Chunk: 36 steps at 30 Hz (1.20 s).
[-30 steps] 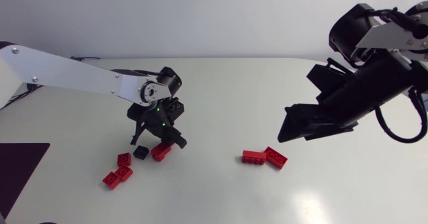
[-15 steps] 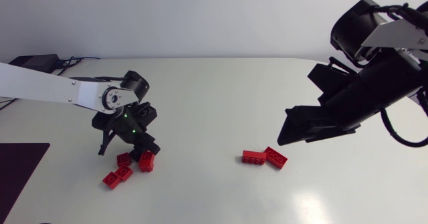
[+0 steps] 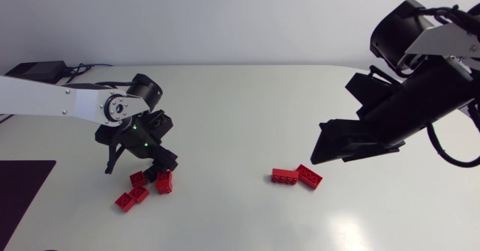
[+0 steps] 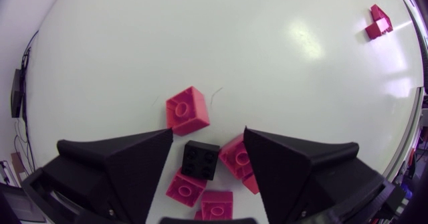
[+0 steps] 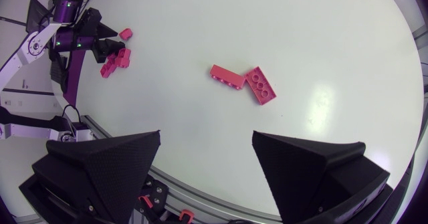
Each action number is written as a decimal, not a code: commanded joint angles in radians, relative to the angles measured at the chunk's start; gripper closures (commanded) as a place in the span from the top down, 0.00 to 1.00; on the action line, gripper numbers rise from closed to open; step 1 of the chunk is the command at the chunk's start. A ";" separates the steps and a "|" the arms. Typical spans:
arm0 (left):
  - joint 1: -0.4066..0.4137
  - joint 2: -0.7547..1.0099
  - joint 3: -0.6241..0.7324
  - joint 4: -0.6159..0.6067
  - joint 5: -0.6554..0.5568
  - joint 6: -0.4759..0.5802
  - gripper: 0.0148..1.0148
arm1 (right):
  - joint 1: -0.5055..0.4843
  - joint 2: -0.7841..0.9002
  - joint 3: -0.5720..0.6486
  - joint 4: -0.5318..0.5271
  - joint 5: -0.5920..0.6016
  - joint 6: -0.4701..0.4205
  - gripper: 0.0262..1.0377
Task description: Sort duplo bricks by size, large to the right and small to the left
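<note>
After the left tool [image 4: 208,144] brought a small red brick [image 3: 163,180] to the little pile [image 3: 131,196], it stands wide and holds nothing, so small bricks sit together.

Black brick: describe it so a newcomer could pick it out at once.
Follow the left arm to its open claw, above a cluster of small bricks. The black brick lies between the claw's fingers. It is the only black one; every neighbour is red.

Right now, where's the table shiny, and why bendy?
Left wrist view: bright glare on the table ahead of the jaws, edges curved by the fisheye lens. Right wrist view: glare near the long bricks. Head view: straight, bright glare at the front, right of centre.
</note>
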 commanded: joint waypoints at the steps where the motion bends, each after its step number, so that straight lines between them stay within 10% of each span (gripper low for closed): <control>1: 0.009 -0.003 0.013 0.003 -0.014 -0.047 0.96 | -0.004 0.000 -0.033 0.002 0.009 0.030 0.96; 14: 0.055 -0.126 0.028 0.001 -0.070 -0.149 0.96 | 0.100 0.098 -0.060 0.168 0.160 0.097 0.96; 22: 0.066 -0.184 0.017 0.000 -0.092 -0.167 0.96 | 0.252 0.283 -0.116 0.399 0.517 0.153 0.96; 36: 0.083 -0.198 -0.006 0.000 -0.092 -0.170 0.96 | 0.393 0.541 -0.089 0.493 0.629 0.192 0.96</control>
